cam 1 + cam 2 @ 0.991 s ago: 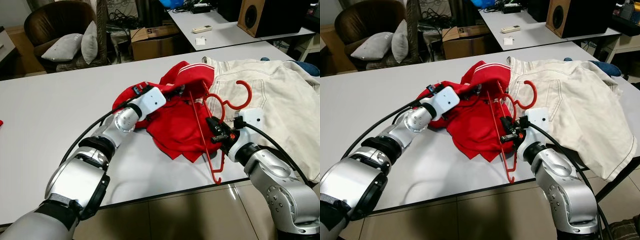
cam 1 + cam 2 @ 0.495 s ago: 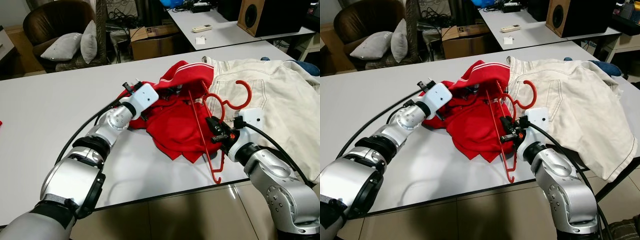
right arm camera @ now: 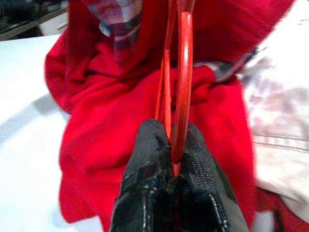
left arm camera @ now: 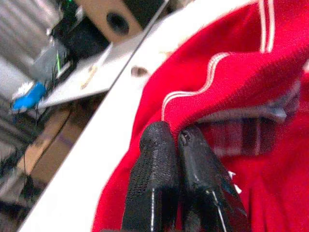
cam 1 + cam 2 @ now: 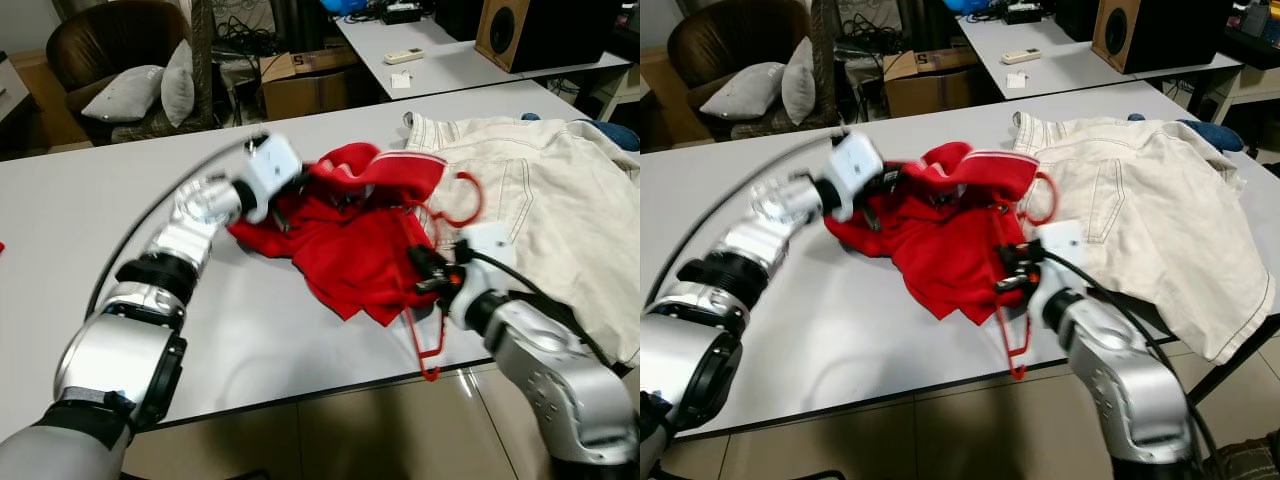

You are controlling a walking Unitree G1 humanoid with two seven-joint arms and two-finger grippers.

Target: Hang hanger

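Note:
A red garment (image 5: 350,235) with white trim lies bunched on the white table (image 5: 80,230), its collar edge raised. My left gripper (image 4: 173,133) is at the garment's left side, fingers pressed together on the trimmed edge. A thin red hanger (image 5: 428,345) runs from under the raised collar toward the table's front edge, and its hook (image 5: 468,200) rests against a cream jacket (image 5: 545,190). My right gripper (image 3: 169,130) is shut on the hanger's wire (image 3: 182,72), just right of the garment's lower part.
The cream jacket covers the table's right end. Behind the table stand a brown armchair with grey cushions (image 5: 120,70), a cardboard box (image 5: 300,85), a second table (image 5: 450,65) and a speaker (image 5: 520,30). Tiled floor lies below the front edge.
My left gripper has moved up and to the left, drawing the garment's edge with it. The hanger with my right gripper has shifted slightly left, further under the cloth.

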